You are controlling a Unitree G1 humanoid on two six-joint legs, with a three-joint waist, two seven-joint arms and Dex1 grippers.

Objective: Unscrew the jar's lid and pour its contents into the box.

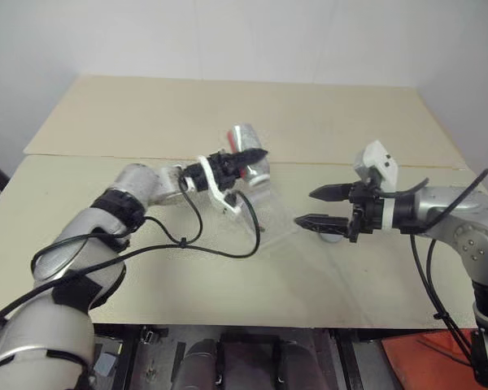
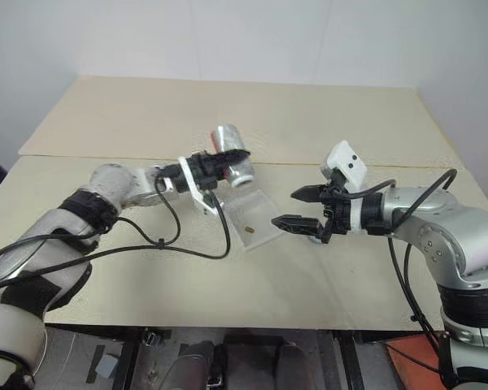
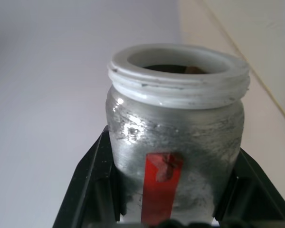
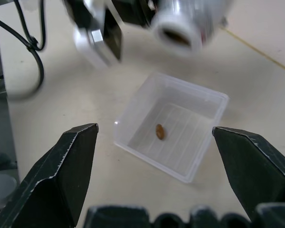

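Our left gripper (image 2: 228,158) clamps the open jar (image 2: 230,143) at the box's (image 2: 264,231) ten o'clock; one bit (image 4: 159,131) inside. Our right gripper (image 2: 299,208) gapes empty at three o'clock.

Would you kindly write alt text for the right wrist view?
The clear box sits on the table with one small brown bit inside, framed by the open right gripper. Above it, the left gripper holds the lidless jar tipped, mouth toward the camera.

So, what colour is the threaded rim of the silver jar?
White, clearest in the left wrist view.
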